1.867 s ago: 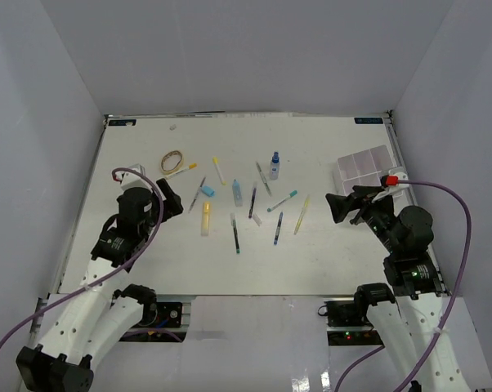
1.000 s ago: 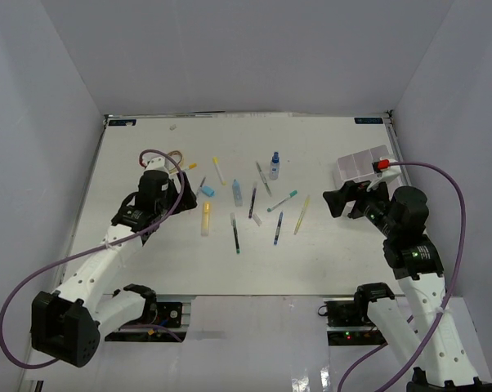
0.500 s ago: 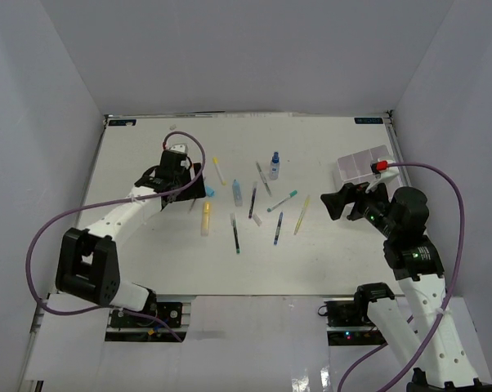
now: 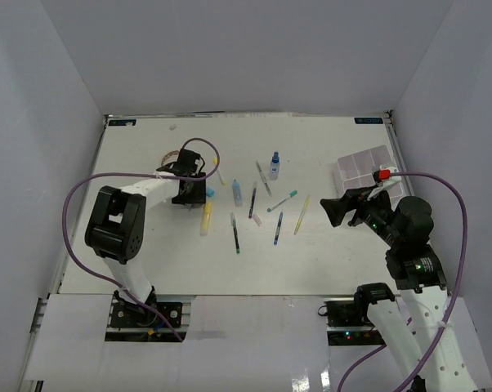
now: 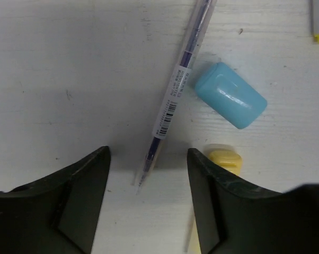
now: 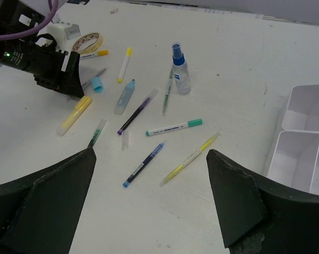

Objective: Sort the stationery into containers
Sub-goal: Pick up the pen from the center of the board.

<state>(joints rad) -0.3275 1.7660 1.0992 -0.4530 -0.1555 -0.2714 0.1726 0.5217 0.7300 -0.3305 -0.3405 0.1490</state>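
Pen [image 5: 173, 100] tip sits inside spread left claw [image 5: 149, 154], light-blue eraser [image 5: 231, 102] perhaps touching it; right claw [image 6: 150, 152] spread.

I work on a white table [image 4: 148, 261], its surface lightly scuffed. Plain pale-grey walls rise along its left edge [image 4: 33, 163], far edge [image 4: 246, 57] and right edge [image 4: 467, 122]. A small blue label [image 4: 123, 122] marks each far corner. The light is soft and even.

A white table [image 4: 148, 253] stands with pale grey walls [image 4: 246, 57] on its left, right and far sides. A blue label [image 4: 122, 122] marks its far left corner, a second blue label [image 4: 367, 121] its far right. A tiny pale speck [image 4: 173, 126] lies near the far edge.
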